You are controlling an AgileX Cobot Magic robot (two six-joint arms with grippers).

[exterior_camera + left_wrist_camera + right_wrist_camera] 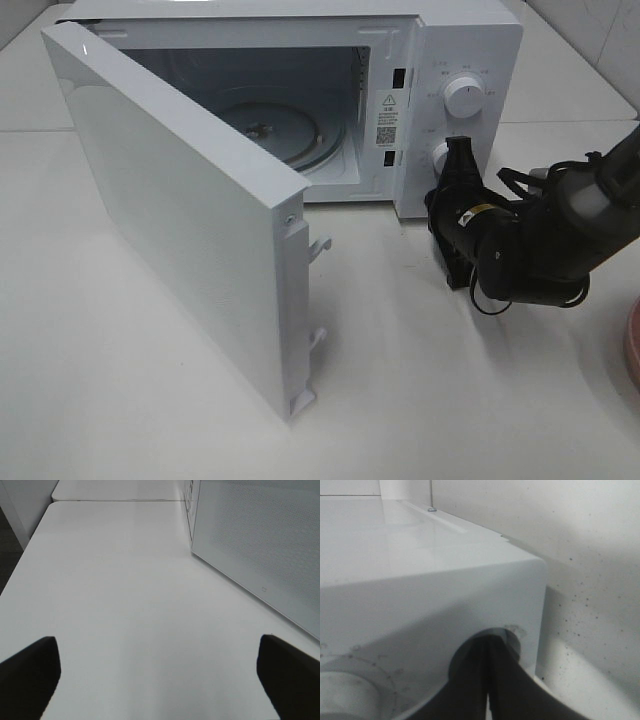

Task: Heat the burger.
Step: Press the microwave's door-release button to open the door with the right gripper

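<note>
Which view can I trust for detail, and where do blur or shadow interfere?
Exterior high: evenly lit and sharp; the microwave door casts only a soft shadow on the table. Left wrist: table clear, open left pincer dark and blurred at the frame edge. Right wrist: too close, shut right pincer a dark unfocused shape against the microwave.

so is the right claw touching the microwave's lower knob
Cannot tell. In the right wrist view the shut right claw ends right at the lower knob, hiding any gap; the high view shows only overlap.
</note>
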